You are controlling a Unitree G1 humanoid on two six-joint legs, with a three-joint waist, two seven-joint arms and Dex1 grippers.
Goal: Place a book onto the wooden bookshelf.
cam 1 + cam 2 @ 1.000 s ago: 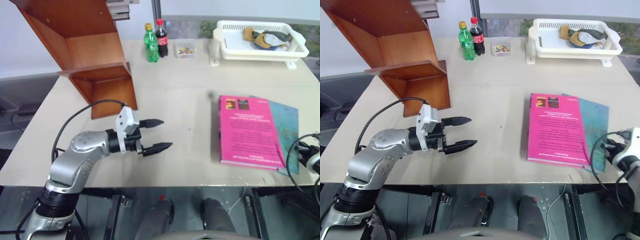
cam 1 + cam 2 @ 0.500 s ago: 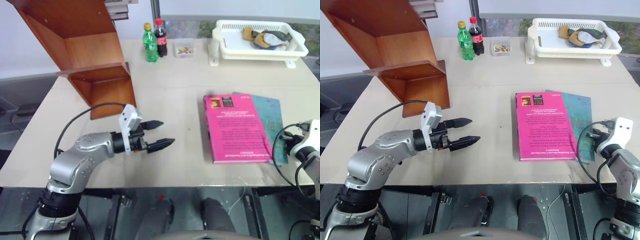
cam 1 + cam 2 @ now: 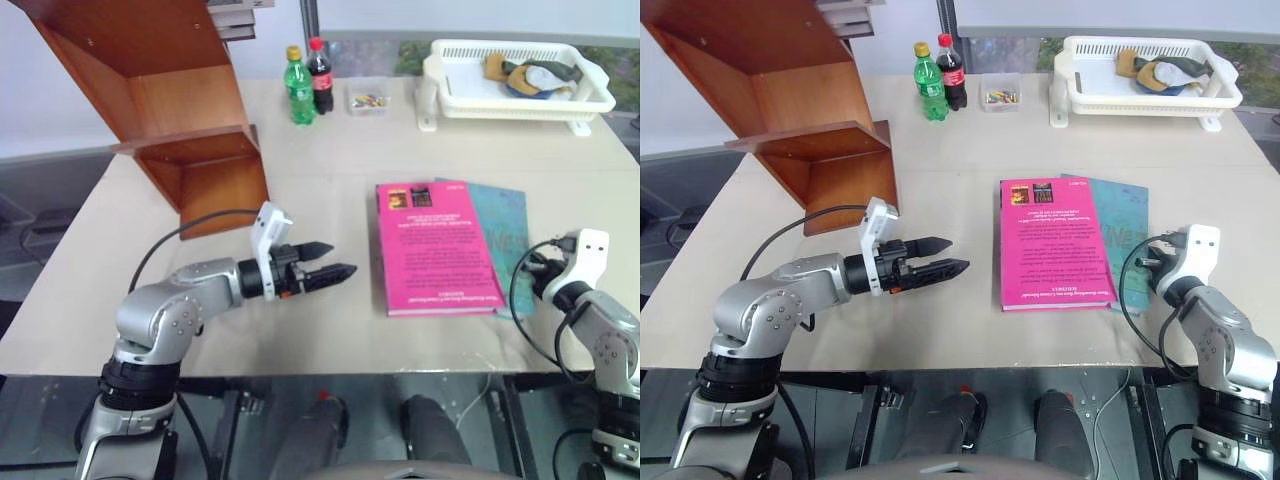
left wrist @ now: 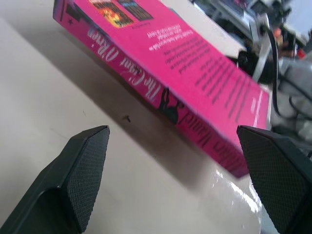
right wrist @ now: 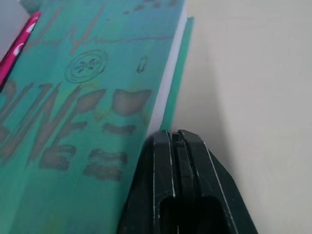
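Your left gripper [image 3: 335, 275]: jaws apart, nothing held, pointing at pink book [image 3: 432, 247] flat on worktop [image 3: 330, 170]. Right gripper [image 5: 171, 146]: jaws together at teal book [image 5: 83, 97] edge.

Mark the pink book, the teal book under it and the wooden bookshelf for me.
pink book [image 3: 437, 250], left eye view, middle of its cover.
teal book [image 3: 505, 225], left eye view, exposed right strip.
wooden bookshelf [image 3: 215, 190], left eye view, lowest front panel.
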